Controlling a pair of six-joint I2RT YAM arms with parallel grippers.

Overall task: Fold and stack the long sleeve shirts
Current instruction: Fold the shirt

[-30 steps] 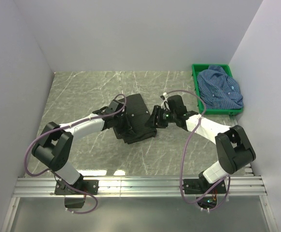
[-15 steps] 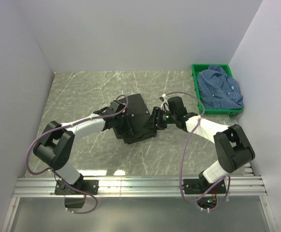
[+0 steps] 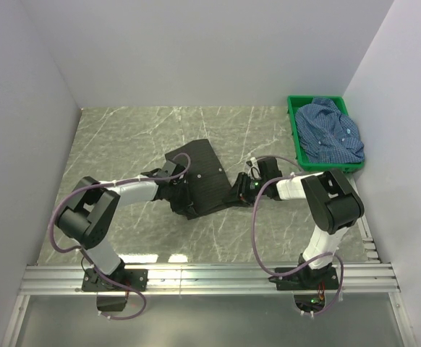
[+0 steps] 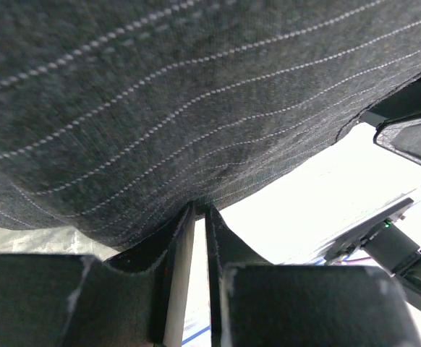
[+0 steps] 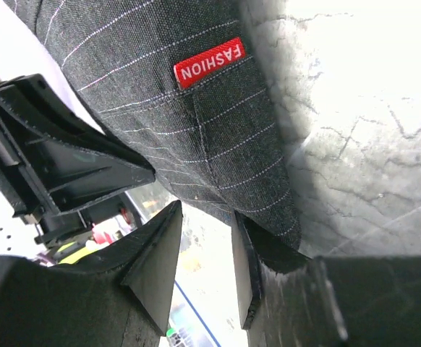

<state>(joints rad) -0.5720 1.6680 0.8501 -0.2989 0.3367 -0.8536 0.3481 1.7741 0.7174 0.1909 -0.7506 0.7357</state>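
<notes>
Now the black shirt [image 3: 203,173] lies folded into a narrow packet near the middle of the table [image 3: 124,137], turned a little against the table's edges. Both arms reach to it low over the table, one from each side.

The left end effector [image 4: 198,208] is at the near left edge of the shirt. In the left wrist view its fingers [image 4: 176,253] stand almost together, with only a thin slit of light between them. The striped hem comes down right to their tips. Whether the hem is pinched there, I cannot tell. The cloth fills the upper part of that view, dark with fine pale stripes.

The right end effector [image 5: 207,211] is at the near right edge of the same shirt. In the right wrist view its fingers [image 5: 156,253] are apart with a clear gap. The shirt's edge lies just at the mouth of this gap and touches one fingertip, so the jaws are not clamped on the cloth. A small red label [image 5: 209,63] with the white word FASHION is sewn on the cloth just beyond the fingers.

The blue shirt [image 3: 331,130] lies crumpled, not folded, in the green crate [image 3: 292,116]. The crate stands at the far right corner of the table, beside the right wall and well apart from the black shirt.
</notes>
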